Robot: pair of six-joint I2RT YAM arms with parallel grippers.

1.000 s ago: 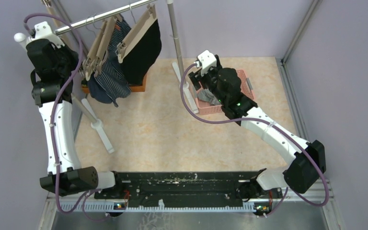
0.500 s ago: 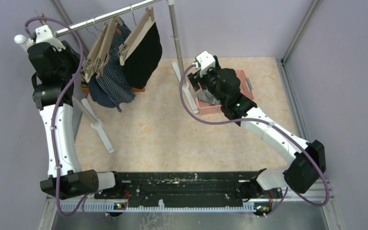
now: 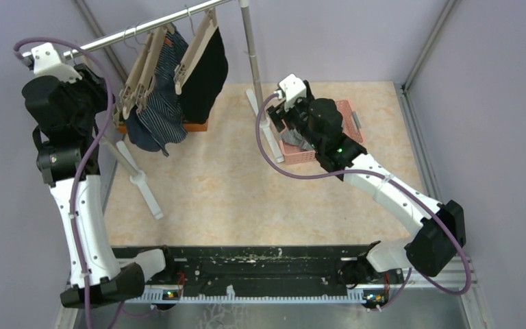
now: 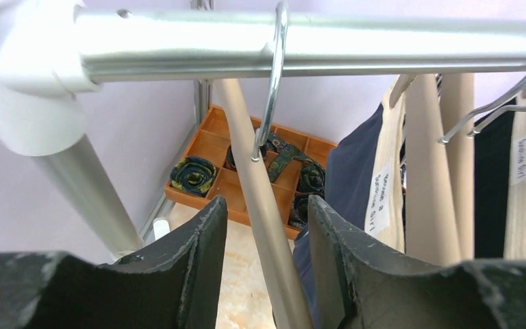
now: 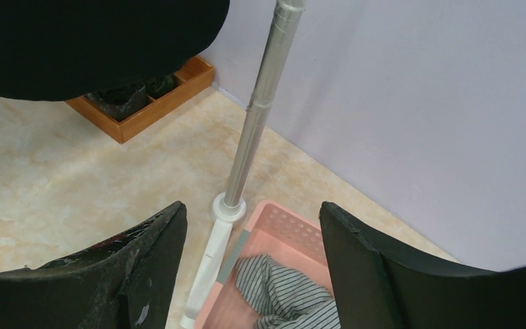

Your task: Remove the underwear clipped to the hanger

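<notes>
Over back-left of worktop (image 3: 246, 192), on steel rail (image 3: 109, 37): underwear (image 3: 202, 82) clipped to beige hangers (image 3: 137, 75), long axis vertical, waistbands up, hems down. Left jaws parted either side of one hanger's bar, not pinching it. Right jaws wide open, empty, above pink basket (image 5: 281, 229).

Seen from above, my left arm (image 3: 58, 116) hides my left jaws. My right wrist camera crops the black underwear (image 5: 75, 41) at the top edge, the striped cloth (image 5: 274, 295) in the pink basket (image 5: 294, 229) at the bottom.
</notes>
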